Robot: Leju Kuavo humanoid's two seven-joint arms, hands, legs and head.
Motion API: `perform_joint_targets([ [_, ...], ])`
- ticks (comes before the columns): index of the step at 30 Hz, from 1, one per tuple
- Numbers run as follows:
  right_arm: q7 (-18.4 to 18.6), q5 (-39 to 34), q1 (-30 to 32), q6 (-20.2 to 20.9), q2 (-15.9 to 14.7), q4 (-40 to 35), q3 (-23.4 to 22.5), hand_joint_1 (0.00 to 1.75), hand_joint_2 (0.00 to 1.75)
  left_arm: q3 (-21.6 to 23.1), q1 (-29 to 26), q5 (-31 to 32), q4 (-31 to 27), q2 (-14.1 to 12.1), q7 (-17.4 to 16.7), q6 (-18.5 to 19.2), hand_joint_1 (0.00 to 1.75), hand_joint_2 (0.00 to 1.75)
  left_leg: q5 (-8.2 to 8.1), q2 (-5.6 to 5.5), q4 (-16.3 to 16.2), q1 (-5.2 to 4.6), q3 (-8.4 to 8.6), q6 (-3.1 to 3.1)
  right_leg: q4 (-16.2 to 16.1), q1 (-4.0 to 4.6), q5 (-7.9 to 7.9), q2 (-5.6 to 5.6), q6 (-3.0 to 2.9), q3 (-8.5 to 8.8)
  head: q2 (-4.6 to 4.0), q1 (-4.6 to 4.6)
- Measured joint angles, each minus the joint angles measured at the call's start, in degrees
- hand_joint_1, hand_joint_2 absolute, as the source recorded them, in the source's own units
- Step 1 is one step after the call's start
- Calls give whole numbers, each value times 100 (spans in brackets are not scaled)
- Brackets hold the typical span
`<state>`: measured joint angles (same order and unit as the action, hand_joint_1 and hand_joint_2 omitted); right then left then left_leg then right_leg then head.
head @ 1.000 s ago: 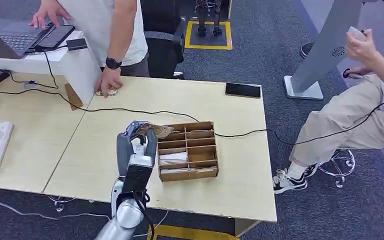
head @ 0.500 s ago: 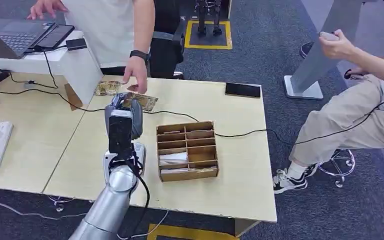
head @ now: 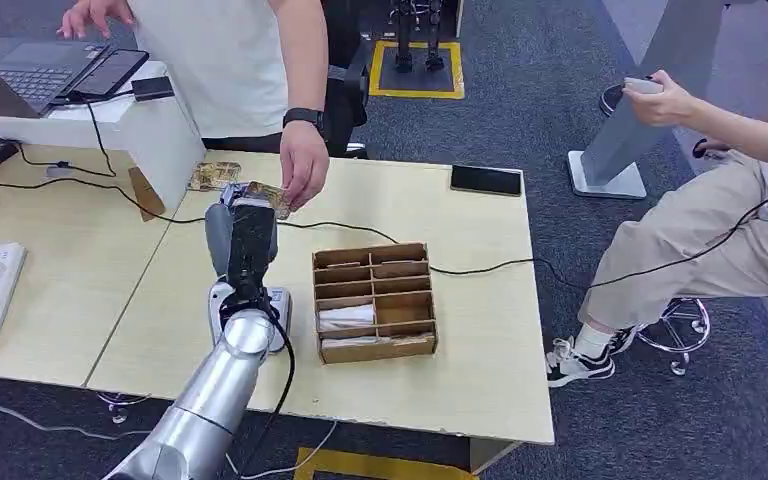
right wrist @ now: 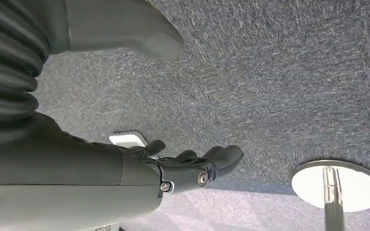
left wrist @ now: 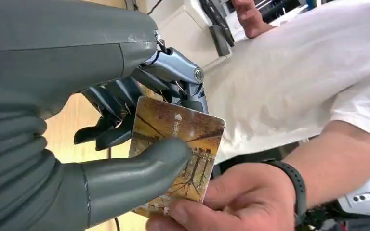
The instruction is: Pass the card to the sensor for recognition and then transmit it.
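Golden tree-printed card (left wrist: 178, 154) pinched by left robot hand (left wrist: 101, 144), right robot hand (right wrist: 173, 168) released

The card (left wrist: 178, 159) looks glossy and smooth. The left hand (left wrist: 77, 144) looks like matt grey plastic, with shiny metal parts near its fingers. The table (head: 480, 330) is pale, smooth wood, and the box (head: 374, 301), in the middle of the head view, is brown wood. The floor (right wrist: 279, 82) is rough grey carpet.
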<state>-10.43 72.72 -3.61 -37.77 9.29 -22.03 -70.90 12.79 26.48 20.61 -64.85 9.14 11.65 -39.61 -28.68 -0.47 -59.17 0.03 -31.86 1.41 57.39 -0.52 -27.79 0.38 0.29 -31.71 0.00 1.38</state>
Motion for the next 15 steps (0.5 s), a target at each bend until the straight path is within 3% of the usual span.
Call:
perform_joint_targets([
  [2,26,0,1,2,0,2,4,0,175,-44,2,101,85,-4,-4,-11,175,175,0,0,0,0,0,0,0,0,0,0,0,0,0,0],
  [3,55,4,0,0,0,4,11,0,175,-85,7,173,131,-4,-7,-17,54,175,0,0,0,0,0,0,0,0,0,0,0,0,0,0],
  [4,68,13,1,0,0,7,22,0,175,-129,13,219,168,-2,-7,-22,0,175,0,0,0,0,0,0,0,0,0,0,0,0,0,0],
  [15,98,13,26,2,2,-24,90,0,175,-223,-100,-311,104,81,249,39,0,175,0,0,0,0,-1,0,0,0,0,0,0,0,0,0],
])
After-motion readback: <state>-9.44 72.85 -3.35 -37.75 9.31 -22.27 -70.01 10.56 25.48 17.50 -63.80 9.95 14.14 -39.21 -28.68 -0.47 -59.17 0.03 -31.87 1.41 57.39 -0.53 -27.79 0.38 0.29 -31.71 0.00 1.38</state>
